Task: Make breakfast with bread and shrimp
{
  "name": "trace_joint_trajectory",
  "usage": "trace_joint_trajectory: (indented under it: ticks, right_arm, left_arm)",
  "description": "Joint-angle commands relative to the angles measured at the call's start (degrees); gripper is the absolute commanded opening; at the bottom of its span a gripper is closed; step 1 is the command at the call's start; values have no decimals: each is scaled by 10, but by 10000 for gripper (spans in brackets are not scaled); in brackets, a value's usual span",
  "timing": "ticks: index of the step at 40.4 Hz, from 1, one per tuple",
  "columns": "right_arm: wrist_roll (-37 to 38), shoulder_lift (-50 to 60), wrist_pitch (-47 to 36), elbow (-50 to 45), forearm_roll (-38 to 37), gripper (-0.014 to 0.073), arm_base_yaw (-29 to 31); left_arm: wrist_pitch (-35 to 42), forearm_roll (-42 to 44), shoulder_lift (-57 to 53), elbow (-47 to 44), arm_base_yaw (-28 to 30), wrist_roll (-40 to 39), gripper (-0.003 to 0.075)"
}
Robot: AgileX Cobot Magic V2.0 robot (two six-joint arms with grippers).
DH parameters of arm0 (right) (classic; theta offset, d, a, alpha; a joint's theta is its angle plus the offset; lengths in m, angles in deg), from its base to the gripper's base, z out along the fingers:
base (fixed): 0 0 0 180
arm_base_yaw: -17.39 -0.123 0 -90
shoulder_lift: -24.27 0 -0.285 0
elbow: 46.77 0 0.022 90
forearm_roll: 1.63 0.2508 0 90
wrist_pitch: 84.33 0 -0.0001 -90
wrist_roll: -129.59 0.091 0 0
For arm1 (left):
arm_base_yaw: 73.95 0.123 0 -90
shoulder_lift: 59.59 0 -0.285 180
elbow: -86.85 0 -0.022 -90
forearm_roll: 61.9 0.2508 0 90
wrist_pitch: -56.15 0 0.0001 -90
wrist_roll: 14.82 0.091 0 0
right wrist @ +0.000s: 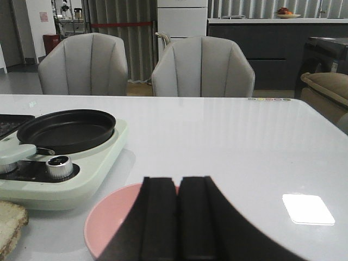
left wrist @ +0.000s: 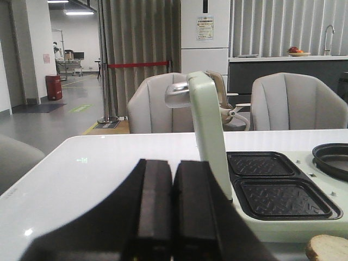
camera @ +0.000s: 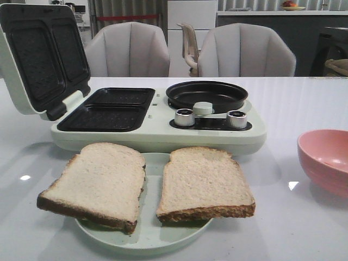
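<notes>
Two slices of bread lie side by side on a pale green plate (camera: pixel 142 239) at the near edge of the white table (camera: pixel 304 103); the left slice (camera: pixel 98 182) and the right slice (camera: pixel 202 182) are both soft and off-white with brown crust, and their inner edges sit just apart over the middle of the plate; each slice overhangs the rim on its outer side. No shrimp shows in any view. Just behind the plate stands a pale green breakfast maker (camera: pixel 157 122); its lid (camera: pixel 41 54) is tipped up and back on the left, showing two ribbed black wells in the lid and two matching empty black trays (camera: pixel 109 109) in the base; on the right part sits a round black pan (camera: pixel 206 93), empty, with two silver knobs (camera: pixel 185 117) in front of it. A pink bowl (camera: pixel 326 160) rests to the right of the plate, cut by the frame edge; what little of its inside shows looks bare, though the angle is too shallow to be sure. A white cabinet in the left wrist view carries a small notice (left wrist: pixel 205 28); its print is too small to read. The left gripper (left wrist: pixel 173 217) has its black fingers pressed together with nothing between them; the right gripper (right wrist: pixel 178 217) is likewise closed and empty, hanging above the near rim of the pink bowl.
</notes>
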Motion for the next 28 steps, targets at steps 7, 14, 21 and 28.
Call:
trace_joint_trajectory:
  ticks: [7, 14, 21, 28]
  right_arm:
    - [0, 13, -60, 15, 0, 35, 2]
    - [0, 13, -50, 62, 0, 35, 2]
    - [0, 10, -7, 155, 0, 35, 2]
    - [0, -36, 68, 265, 0, 35, 2]
  left_arm:
    - [66, -4, -12, -4, -1, 1, 100]
    - [114, -4, -12, 16, -2, 1, 100]
    - [70, -4, -8, 92, -2, 1, 100]
    - [-15, -4, 22, 202, -2, 1, 100]
